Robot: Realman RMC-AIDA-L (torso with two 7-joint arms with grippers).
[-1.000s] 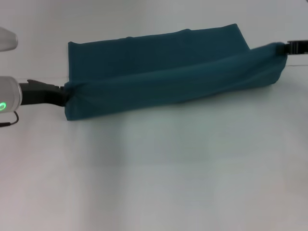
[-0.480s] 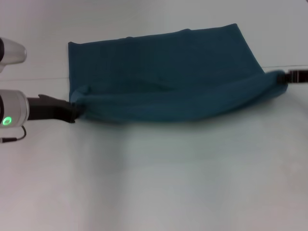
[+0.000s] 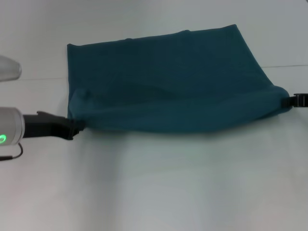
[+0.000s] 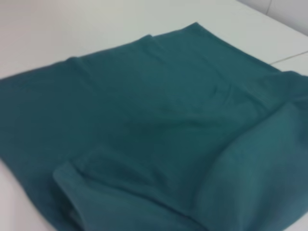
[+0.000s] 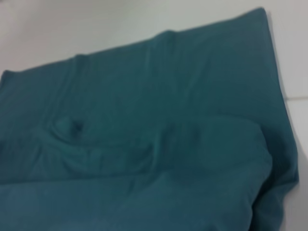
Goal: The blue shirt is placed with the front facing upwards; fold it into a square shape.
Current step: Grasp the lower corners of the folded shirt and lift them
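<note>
Teal cloth stretched flat: left pincer (image 3: 77,129) at eight o'clock and right pincer (image 3: 288,101) at three o'clock each clench the blue shirt (image 3: 168,82), tensioning the fold.

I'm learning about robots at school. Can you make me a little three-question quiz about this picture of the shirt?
1. True or false: the shirt is rolled into a ball.
2. Which grippers are at the shirt's near corners? A) only the left B) only the right C) both
3. Fill in: the shirt lies on a ____ table.

Key
1. False. It lies spread out, with its near edge doubled over in a soft fold.
2. C. The left gripper is at the near left corner and the right gripper at the near right corner.
3. White. The table is white.
</note>
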